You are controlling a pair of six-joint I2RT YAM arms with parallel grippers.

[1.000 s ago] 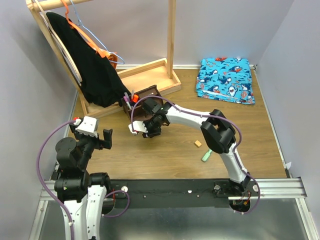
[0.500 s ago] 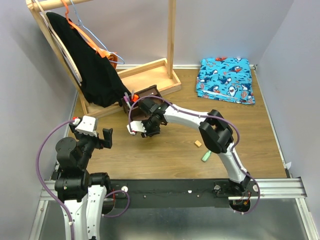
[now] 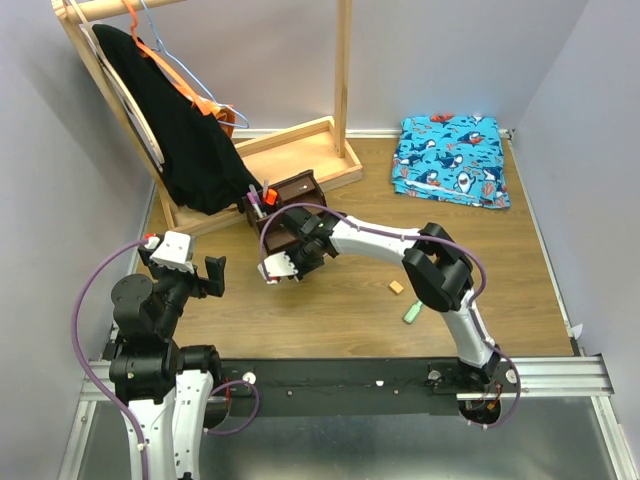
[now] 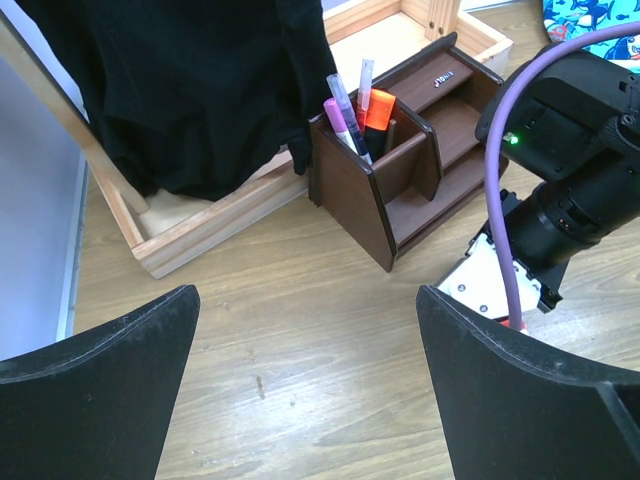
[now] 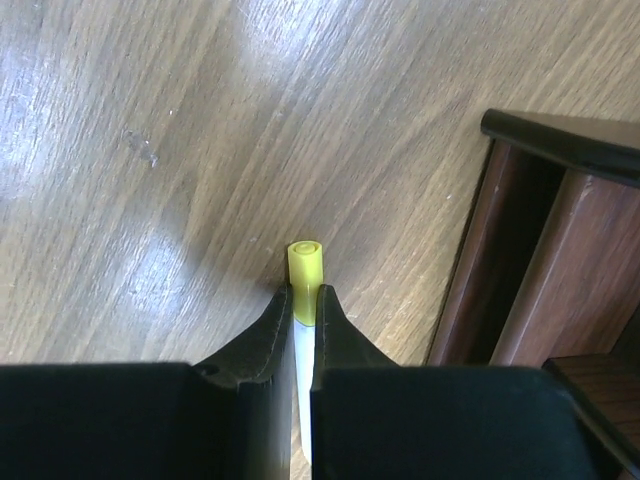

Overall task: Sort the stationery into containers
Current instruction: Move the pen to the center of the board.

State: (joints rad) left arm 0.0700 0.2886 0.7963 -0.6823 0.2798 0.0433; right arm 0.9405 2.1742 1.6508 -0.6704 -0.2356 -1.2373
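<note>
My right gripper [image 5: 302, 295] is shut on the yellow-white marker [image 5: 304, 270], held over the table beside the dark brown organiser [image 5: 545, 260]. In the top view the right gripper [image 3: 283, 262] sits just in front of the organiser [image 3: 292, 190]. The organiser [image 4: 425, 160] holds a pink-white pen [image 4: 340, 125], a purple-grey pen [image 4: 345, 105] and a black-orange marker [image 4: 377, 108] in its left end compartment. A tan eraser cube [image 3: 396, 287] and a mint-green highlighter [image 3: 412, 313] lie on the table to the right. My left gripper [image 3: 208, 275] is open and empty at the left.
A pale wooden rack frame [image 3: 300, 150] with a black garment [image 3: 180, 130] and an orange hanger [image 3: 205, 103] stands behind the organiser. A folded blue shark-print cloth [image 3: 452, 158] lies at the back right. The right arm's purple cable [image 4: 505, 200] crosses the left wrist view.
My right gripper has turned a little and closed on the yellow-white marker. The left arm has not moved.
</note>
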